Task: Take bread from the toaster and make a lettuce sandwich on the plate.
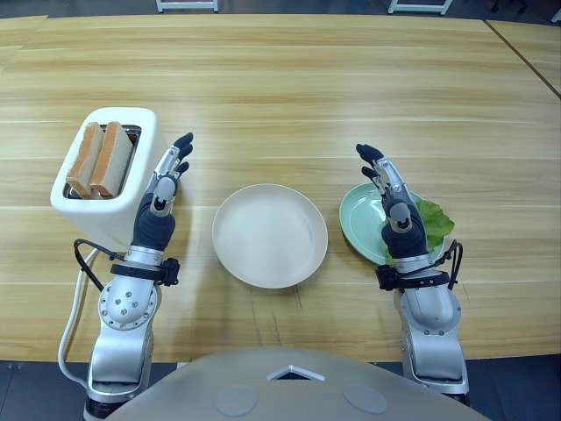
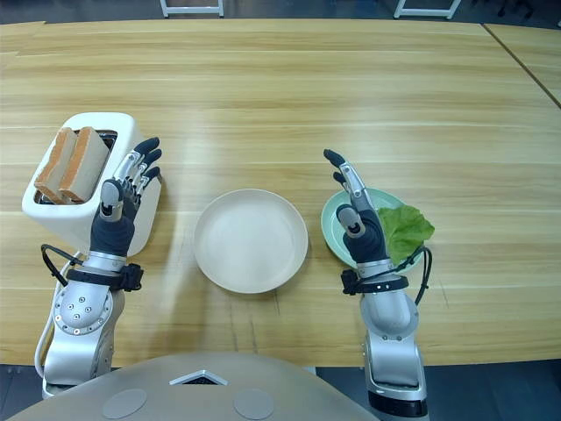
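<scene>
My two robot hands hover open over the pale wooden bench, with the bread not yet out of the toaster.

My left robot hand is raised just beside the white box-shaped toaster, fingers stretched out and holding nothing. The two brown-crusted slices of bread stand upright side by side in the toaster's slots. My right robot hand is likewise spread and holding nothing above the small pale green plate, where a crinkled green lettuce leaf lies on the side farther from the centre. Between my hands sits the round cream plate, bare.
</scene>
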Robot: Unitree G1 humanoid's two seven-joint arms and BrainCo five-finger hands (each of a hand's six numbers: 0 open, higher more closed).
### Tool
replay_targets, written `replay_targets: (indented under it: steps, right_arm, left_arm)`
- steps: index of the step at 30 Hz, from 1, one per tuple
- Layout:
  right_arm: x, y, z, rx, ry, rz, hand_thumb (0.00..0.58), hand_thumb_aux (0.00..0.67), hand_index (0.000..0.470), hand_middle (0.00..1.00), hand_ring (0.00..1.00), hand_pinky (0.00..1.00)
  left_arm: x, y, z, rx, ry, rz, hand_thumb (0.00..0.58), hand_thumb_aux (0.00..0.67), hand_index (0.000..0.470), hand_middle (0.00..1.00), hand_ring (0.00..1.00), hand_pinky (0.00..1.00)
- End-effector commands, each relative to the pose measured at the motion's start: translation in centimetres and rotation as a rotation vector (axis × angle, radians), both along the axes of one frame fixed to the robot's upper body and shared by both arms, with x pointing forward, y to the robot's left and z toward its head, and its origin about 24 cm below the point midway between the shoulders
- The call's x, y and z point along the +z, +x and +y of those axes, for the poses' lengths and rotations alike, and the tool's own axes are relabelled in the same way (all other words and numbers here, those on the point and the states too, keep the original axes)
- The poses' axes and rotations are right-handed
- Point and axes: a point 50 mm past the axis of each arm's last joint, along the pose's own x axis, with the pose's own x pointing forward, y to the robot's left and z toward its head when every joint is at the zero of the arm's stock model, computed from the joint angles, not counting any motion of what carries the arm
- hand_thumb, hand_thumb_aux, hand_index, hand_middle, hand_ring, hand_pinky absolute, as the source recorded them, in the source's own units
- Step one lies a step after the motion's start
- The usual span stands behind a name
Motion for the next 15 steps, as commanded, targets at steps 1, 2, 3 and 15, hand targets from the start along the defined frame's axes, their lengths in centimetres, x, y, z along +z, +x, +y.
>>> replay_targets:
  steps: [1,2,3,15]
  right_arm:
    - [-0.1,-0.1,-0.4,-0.011,-0.003,-0.003,0.0,0.0,0.0,0.0,0.0,0.0]
    - [-0.1,-0.1,-0.4,-0.015,0.007,-0.006,0.0,0.0,0.0,0.0,0.0,0.0]
    - [-0.1,0.0,-0.4,-0.023,0.032,-0.003,0.0,0.0,0.0,0.0,0.0,0.0]
    - [1.6,0.2,-3.4,-0.088,-0.161,-0.091,0.0,0.0,0.0,0.0,0.0,0.0]
  left_arm:
    - [0.9,0.2,0.5,0.022,0.011,-0.031,0.0,0.0,0.0,0.0,0.0,0.0]
    - [0.9,0.3,0.6,0.024,0.006,-0.033,0.0,0.0,0.0,0.0,0.0,0.0]
    - [0.9,0.3,0.6,0.027,0.002,-0.031,0.0,0.0,0.0,0.0,0.0,0.0]
    - [8.0,3.3,11.3,0.518,1.17,-0.111,0.0,0.0,0.0,0.0,0.0,0.0]
